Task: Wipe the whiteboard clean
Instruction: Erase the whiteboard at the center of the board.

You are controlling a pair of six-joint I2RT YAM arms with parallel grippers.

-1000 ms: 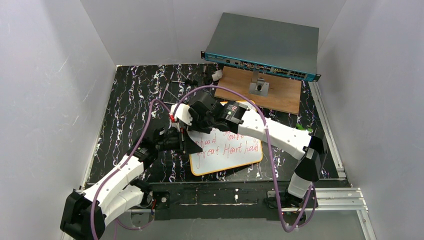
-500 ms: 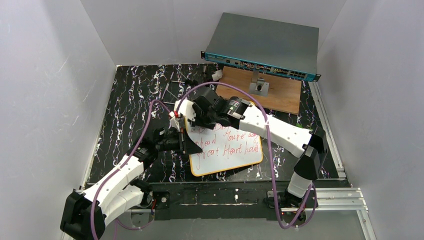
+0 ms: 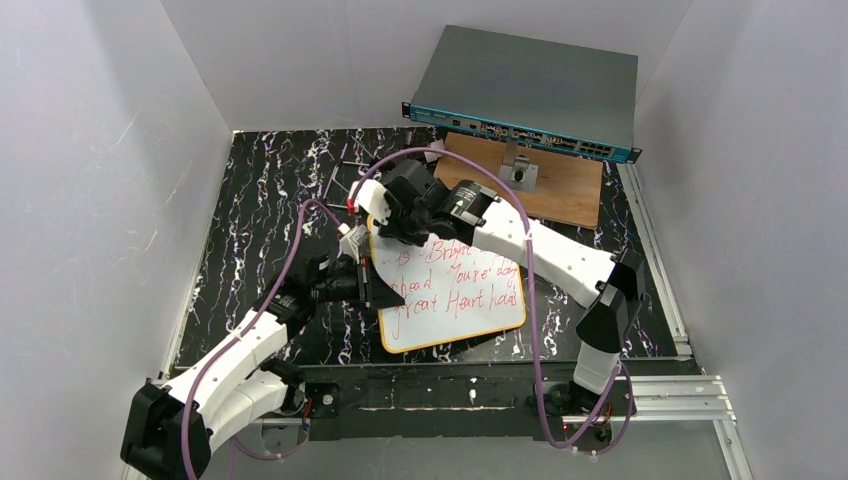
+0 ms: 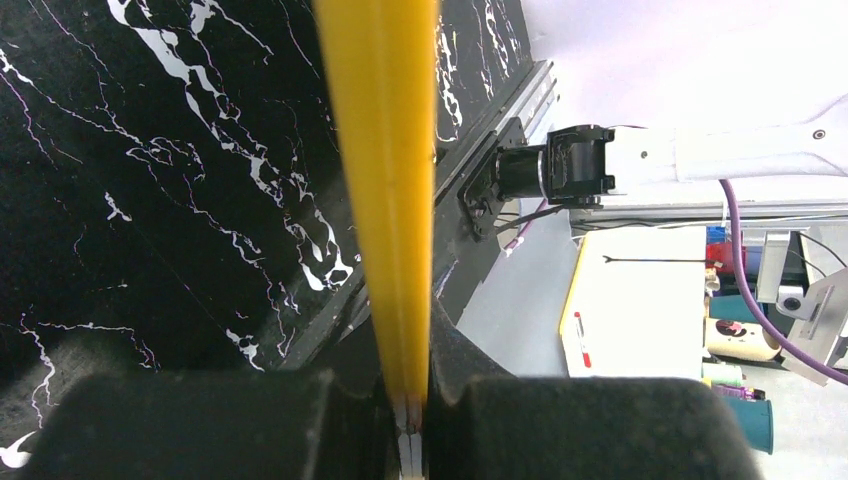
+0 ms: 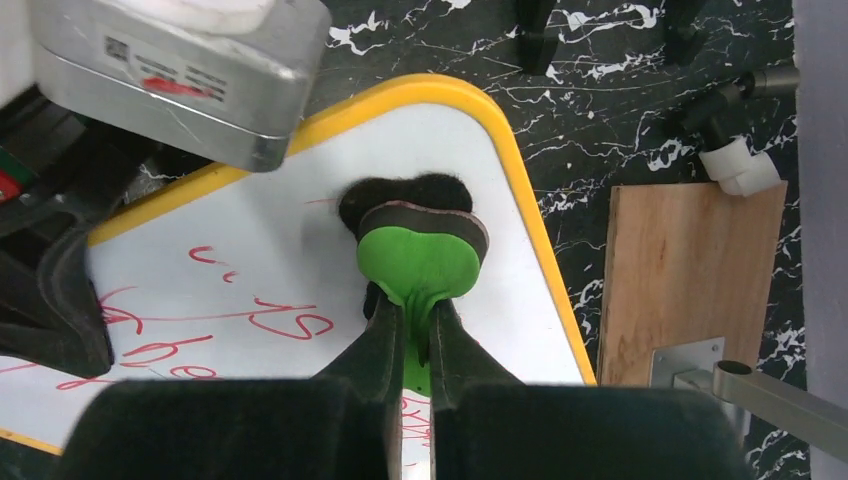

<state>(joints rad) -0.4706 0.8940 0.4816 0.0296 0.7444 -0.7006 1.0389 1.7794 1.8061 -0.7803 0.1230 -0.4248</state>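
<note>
The whiteboard (image 3: 455,305), white with an orange-yellow frame and red handwritten lines, is held tilted above the black marbled table. My left gripper (image 3: 366,284) is shut on its left edge; the left wrist view shows the yellow frame (image 4: 385,200) clamped between the jaws (image 4: 410,415). My right gripper (image 3: 396,214) is shut on the handle of a green eraser (image 5: 420,258), whose black felt pad (image 5: 400,195) rests on the whiteboard (image 5: 250,260) near its far corner. Red writing shows to the left of the eraser.
A brown wooden board (image 3: 525,182) with a metal bracket lies just behind the whiteboard, also in the right wrist view (image 5: 680,270). A grey network switch (image 3: 525,85) stands at the back. Small black and white fittings (image 5: 735,165) lie near the far edge. White walls enclose the table.
My right gripper has slid the eraser toward the far edge of the whiteboard, uncovering more red writing on the top line. The left gripper has held still on the frame.
</note>
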